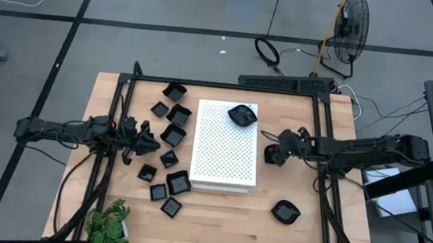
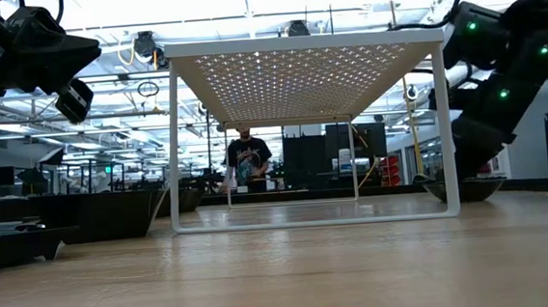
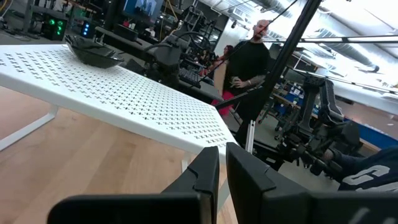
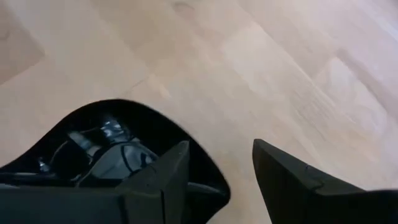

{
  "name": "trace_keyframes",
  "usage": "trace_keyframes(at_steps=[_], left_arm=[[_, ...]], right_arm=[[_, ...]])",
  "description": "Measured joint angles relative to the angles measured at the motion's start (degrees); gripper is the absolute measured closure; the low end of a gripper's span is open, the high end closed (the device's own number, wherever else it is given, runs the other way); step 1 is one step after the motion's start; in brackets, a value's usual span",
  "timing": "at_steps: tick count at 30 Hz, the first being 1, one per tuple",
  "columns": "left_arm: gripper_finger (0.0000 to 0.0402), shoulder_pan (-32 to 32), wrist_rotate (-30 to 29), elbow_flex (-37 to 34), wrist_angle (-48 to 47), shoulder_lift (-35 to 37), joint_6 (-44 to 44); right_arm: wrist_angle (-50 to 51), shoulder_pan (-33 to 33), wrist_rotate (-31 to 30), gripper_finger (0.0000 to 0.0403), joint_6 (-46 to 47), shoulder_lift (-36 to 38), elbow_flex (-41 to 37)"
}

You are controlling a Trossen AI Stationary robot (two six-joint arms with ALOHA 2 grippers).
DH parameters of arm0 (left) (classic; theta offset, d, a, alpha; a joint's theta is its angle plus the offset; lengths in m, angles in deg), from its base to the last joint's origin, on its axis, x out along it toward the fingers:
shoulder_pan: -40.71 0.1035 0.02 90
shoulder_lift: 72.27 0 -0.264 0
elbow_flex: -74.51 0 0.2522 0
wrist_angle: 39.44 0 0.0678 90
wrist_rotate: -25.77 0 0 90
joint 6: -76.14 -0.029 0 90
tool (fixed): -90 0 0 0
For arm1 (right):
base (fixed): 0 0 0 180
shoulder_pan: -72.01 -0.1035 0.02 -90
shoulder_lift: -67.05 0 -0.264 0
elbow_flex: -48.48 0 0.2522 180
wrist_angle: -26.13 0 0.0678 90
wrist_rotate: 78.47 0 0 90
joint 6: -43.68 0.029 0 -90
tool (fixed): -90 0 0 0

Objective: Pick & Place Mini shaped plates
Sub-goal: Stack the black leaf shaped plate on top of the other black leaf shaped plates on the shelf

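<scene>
Pale wood planks make up my table (image 1: 217,208), with a white perforated board (image 1: 226,150) standing on thin legs at its middle. One rounded black plate (image 1: 242,115) sits on the board's far right corner. A cluster of square black plates (image 1: 168,157) lies on the wood left of the board, and a rounded plate (image 1: 285,213) rests alone near the right front. My left gripper (image 3: 222,167) hovers beside the cluster with its fingers nearly pressed together, holding nothing. My right gripper (image 4: 219,167) hangs just right of the board, fingers spread and empty, above a glossy black plate (image 4: 112,149). A potted plant (image 1: 109,224) stands at the near left corner. Beyond the table, a person in a dark shirt (image 3: 249,62) stands among workshop racks, and a fan (image 1: 352,27) sits on the grey floor.
</scene>
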Motion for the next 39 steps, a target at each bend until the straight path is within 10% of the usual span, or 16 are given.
trace_keyframes(at_steps=[20, 39], left_arm=[[0.0371, 0.0, 0.0, 0.0, 0.0, 0.0, 0.0], [0.0371, 0.0, 0.0, 0.0, 0.0, 0.0, 0.0]], right_arm=[[5.5, 7.0, 9.4, 0.0236, 5.3, 2.3, 0.0], [-2.7, 12.7, 6.4, 0.0236, -3.7, 3.5, 0.0]])
